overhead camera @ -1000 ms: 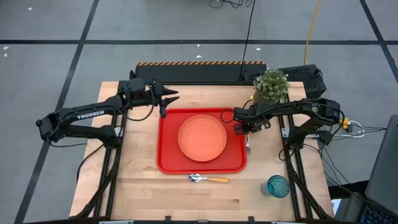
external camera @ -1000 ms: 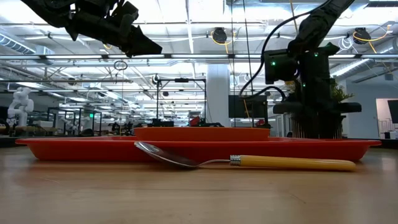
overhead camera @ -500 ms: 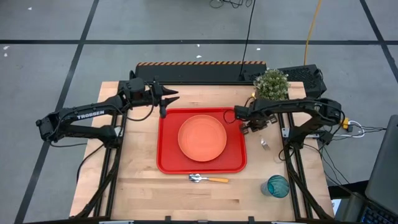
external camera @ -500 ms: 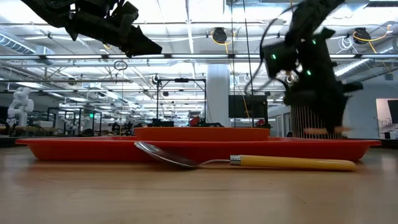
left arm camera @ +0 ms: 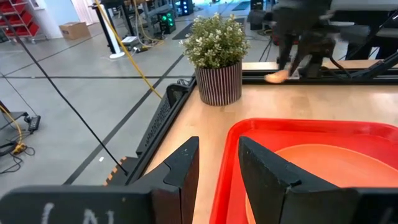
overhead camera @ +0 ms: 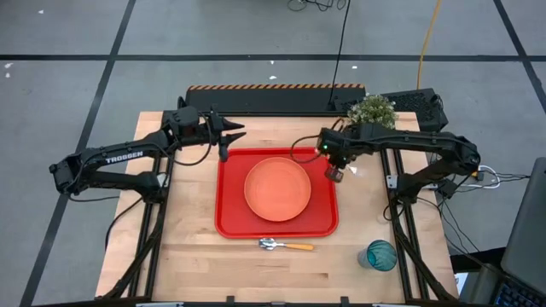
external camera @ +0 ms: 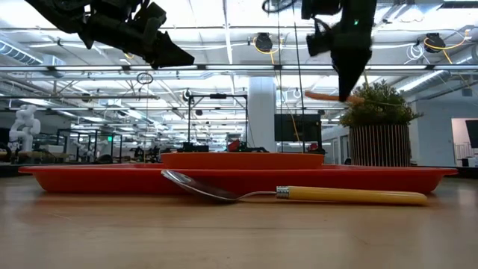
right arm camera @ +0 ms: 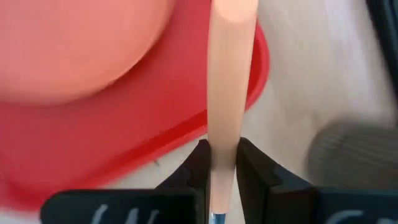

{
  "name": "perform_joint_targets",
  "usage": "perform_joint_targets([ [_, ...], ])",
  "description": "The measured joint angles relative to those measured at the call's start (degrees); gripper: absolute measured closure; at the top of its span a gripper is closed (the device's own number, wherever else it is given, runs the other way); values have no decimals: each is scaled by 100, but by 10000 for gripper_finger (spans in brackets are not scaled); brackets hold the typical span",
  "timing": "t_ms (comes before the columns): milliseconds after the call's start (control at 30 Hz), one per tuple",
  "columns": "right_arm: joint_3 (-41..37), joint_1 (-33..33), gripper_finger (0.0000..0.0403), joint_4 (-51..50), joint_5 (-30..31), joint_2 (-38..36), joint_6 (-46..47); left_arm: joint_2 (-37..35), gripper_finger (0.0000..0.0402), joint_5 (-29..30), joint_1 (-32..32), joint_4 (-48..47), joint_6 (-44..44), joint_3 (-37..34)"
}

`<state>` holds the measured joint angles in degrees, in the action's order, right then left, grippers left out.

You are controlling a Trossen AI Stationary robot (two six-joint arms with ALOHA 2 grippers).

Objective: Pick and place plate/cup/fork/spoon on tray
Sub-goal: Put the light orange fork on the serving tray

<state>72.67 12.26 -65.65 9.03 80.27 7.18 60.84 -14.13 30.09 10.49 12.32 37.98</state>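
A big workshop with grey, taped floor spreads out behind, and in the middle sits the wooden table [overhead camera: 188, 256] — that's our stage. On it, the red tray [overhead camera: 230, 213] takes centre, and the orange plate [overhead camera: 277, 188] is already lying inside it, round and flat, filling much of the tray's middle.

Left arm waits over the table's far left part, its left gripper [overhead camera: 237, 131] hanging just off the tray's far left corner, fingers parted with nothing between them. In its wrist view the two dark fingers [left arm camera: 180, 171] frame the tray's rim.

The potted plant [overhead camera: 373, 113] stands at the far right corner, right behind the working arm — close company. The right gripper [overhead camera: 335, 170] hovers over the tray's right rim, raised off the table, pinched tight on the fork [right arm camera: 229, 93]; its orange handle runs between the fingers [right arm camera: 252, 163], above the tray corner. The tines are hard to make out in any view.

The teal cup [overhead camera: 380, 254] stands near the front right, off the tray. The spoon [overhead camera: 286, 246] lies just in front of the tray's front rim, handle pointing right.
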Motion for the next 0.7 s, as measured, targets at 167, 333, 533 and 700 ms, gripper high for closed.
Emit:
perform_joint_targets([
  [167,152,-428,371,362,-175,-6,-2501,0,284,0,63,86,-52,0],
  [333,152,-908,371,237,-632,129,-5282,0,284,1,78,128,-358,0],
  [533,-59,-1434,369,299,-637,204,-6926,0,284,4,-75,-6,-812,0],
  [700,-458,-1799,369,344,-905,320,-7863,0,284,66,-368,-364,-969,0],
])
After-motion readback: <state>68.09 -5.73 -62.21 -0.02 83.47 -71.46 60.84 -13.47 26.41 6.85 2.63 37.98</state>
